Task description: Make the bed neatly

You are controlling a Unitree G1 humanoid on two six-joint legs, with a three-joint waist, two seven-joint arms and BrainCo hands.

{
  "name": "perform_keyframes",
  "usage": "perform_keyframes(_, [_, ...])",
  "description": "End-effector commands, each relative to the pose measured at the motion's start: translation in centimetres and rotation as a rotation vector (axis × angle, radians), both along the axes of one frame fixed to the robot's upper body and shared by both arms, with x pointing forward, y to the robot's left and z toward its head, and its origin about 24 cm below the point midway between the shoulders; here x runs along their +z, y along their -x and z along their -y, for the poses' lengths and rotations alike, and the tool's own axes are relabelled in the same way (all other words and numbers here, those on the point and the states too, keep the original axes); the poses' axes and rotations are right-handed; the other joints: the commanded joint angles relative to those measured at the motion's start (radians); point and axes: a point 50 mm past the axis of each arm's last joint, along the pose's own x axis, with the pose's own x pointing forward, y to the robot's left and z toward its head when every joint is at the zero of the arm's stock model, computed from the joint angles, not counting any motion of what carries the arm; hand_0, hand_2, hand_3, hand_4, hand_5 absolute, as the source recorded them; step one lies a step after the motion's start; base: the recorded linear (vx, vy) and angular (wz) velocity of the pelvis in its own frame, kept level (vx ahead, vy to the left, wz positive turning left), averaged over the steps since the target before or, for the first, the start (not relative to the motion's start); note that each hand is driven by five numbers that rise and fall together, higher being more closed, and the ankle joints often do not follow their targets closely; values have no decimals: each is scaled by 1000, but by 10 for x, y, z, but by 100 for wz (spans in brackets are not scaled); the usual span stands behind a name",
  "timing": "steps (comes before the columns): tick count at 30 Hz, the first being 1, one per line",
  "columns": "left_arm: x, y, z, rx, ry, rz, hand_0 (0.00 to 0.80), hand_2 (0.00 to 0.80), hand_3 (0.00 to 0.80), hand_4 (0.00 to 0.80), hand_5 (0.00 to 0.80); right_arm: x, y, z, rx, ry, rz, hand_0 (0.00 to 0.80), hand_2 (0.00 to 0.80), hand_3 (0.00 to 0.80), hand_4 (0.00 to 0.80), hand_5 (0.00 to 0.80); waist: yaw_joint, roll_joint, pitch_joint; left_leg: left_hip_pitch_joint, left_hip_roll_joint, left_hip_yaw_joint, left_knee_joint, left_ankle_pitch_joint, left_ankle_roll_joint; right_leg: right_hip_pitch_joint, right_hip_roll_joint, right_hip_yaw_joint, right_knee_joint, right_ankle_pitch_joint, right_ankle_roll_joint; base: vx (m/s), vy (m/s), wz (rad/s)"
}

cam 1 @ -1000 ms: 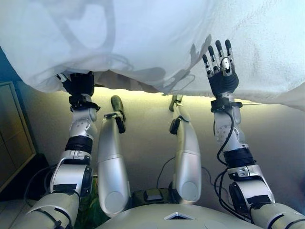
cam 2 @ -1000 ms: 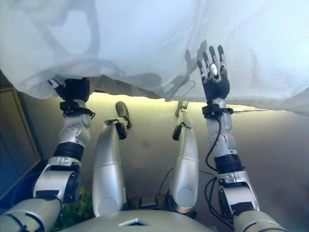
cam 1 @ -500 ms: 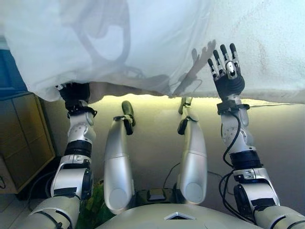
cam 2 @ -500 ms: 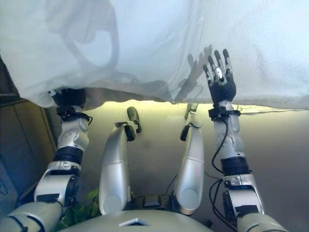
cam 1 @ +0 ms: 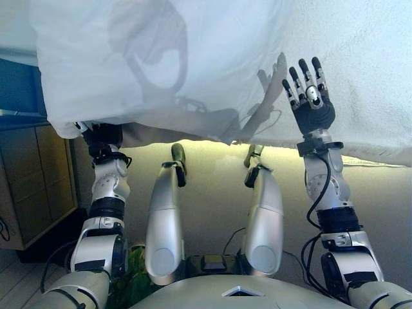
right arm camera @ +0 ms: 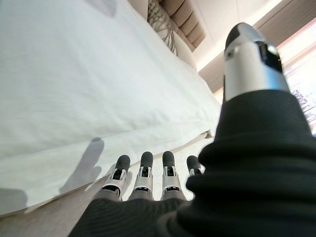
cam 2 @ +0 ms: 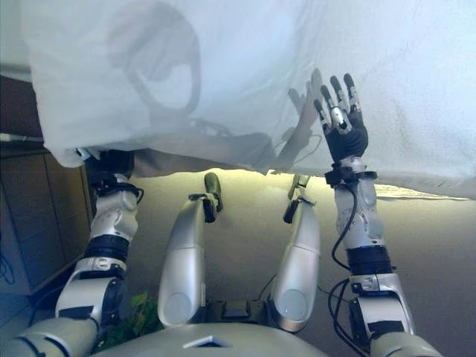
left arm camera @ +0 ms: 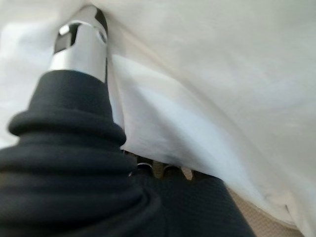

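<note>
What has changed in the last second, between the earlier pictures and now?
Mostly the camera has moved: the whole view shifted, and more of the wooden cabinet shows. The left hand is still tucked under the edge of the white duvet, its fingers hidden. The right hand stays open and raised by the bed, as before.

right robot hand (cam 1: 310, 96) raised with fingers straight and spread, left robot hand (cam 1: 102, 136) mostly hidden, arm extended
</note>
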Motion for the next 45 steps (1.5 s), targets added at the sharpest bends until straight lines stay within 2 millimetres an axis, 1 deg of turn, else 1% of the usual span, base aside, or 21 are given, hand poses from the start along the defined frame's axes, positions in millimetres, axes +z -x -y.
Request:
perform_keyframes(1, [23, 27, -83, 292, -34, 35, 0, 0, 0, 0, 0, 25, 12, 18, -58, 38, 114, 0, 0, 0, 0, 0, 43, 48, -5, 82, -27, -39, -173, 123, -40, 90, -43, 8, 108, -85, 18, -17, 3, 20])
perform_keyframes(3, [26, 27, -88, 296, -46, 24, 0, 0, 0, 0, 0, 25, 12, 17, -57, 33, 115, 0, 0, 0, 0, 0, 46, 47, -5, 98, -30, -43, -185, 127, -41, 110, -45, 1, 98, -81, 20, -3, 3, 20])
perform_keyframes(7, [31, 33, -104, 334, -59, -5, 0, 0, 0, 0, 0, 27, 10, 15, -48, 45, 117, 0, 0, 0, 0, 0, 62, 51, -5, 140, -38, -52, -217, 136, -48, 161, -55, -15, 65, -71, 30, -2, 14, 13])
perform_keyframes(13, [26, 45, -121, 377, -44, -45, 0, 0, 0, 0, 0, 26, 8, 15, -60, 52, 114, 0, 0, 0, 0, 0, 86, 55, -15, 174, -47, -72, -270, 160, -58, 216, -61, -35, 7, -60, 43, -1, -3, 8])
perform_keyframes(17, [22, 49, -124, 396, -24, -68, 0, 0, 0, 0, 0, 26, 7, 15, -64, 51, 112, 0, 0, 0, 0, 0, 94, 54, -19, 178, -49, -79, -284, 167, -60, 225, -62, -44, -5, -61, 47, -11, -25, 13])
perform_keyframes(18, [12, 54, -126, 408, 1, -104, 0, 0, 0, 0, 0, 25, 6, 12, -76, 42, 107, 0, 0, 0, 0, 0, 116, 44, -26, 178, -53, -94, -297, 175, -62, 237, -65, -58, -14, -66, 52, -35, -108, 2])
perform_keyframes(21, [11, 55, -125, 415, -4, -101, 0, 0, 0, 0, 0, 24, 7, 11, -86, 29, 104, 0, 0, 0, 0, 0, 127, 33, -30, 181, -55, -107, -305, 179, -63, 255, -66, -74, -22, -70, 54, -22, -95, 19])
perform_keyframes(22, [9, 57, -125, 425, 10, -107, 0, 0, 0, 0, 0, 21, 9, 11, -95, 19, 104, 0, 0, 0, 0, 0, 138, 26, -31, 179, -56, -115, -306, 181, -62, 261, -66, -82, -23, -71, 56, -17, -108, 26])
perform_keyframes(26, [2, 67, -131, 468, 38, -134, 0, 0, 0, 0, 0, 18, 11, 12, -109, -9, 100, 0, 0, 0, 0, 0, 166, 3, -43, 183, -57, -141, -308, 182, -65, 294, -64, -111, -31, -75, 60, 8, -139, 15])
perform_keyframes(30, [-3, 77, -138, 498, 23, -172, 0, 0, 0, 0, 0, 15, 14, 12, -114, -35, 97, 0, 0, 0, 0, 0, 190, -11, -56, 186, -50, -159, -304, 182, -69, 324, -62, -135, -36, -76, 61, 30, -129, 20])
perform_keyframes(35, [-10, 89, -146, 512, -10, -208, 0, 0, 0, 0, 0, 12, 14, 11, -125, -64, 83, 0, 0, 0, 0, 0, 216, -15, -67, 189, -50, -180, -301, 180, -70, 353, -59, -164, -41, -80, 63, 27, -94, 17])
perform_keyframes(40, [-22, 103, -144, 482, -63, -229, 0, 0, 0, 0, 0, 6, 16, 15, -149, -96, 76, 0, 0, 0, 0, 0, 244, -20, -73, 199, -51, -202, -305, 176, -70, 385, -56, -186, -55, -79, 67, 36, -99, 14])
perform_keyframes(42, [-24, 102, -141, 444, -100, -222, 0, 0, 0, 0, 0, 5, 17, 14, -152, -109, 76, 0, 0, 0, 0, 0, 248, -25, -75, 201, -50, -205, -306, 174, -69, 392, -53, -192, -59, -75, 69, 26, -95, 22])
perform_keyframes(45, [-27, 96, -128, 388, -122, -178, 0, 0, 0, 0, 0, 2, 19, 14, -151, -132, 77, 0, 0, 0, 0, 0, 253, -33, -77, 205, -47, -209, -309, 173, -66, 404, -47, -201, -70, -69, 71, 5, -92, 21])
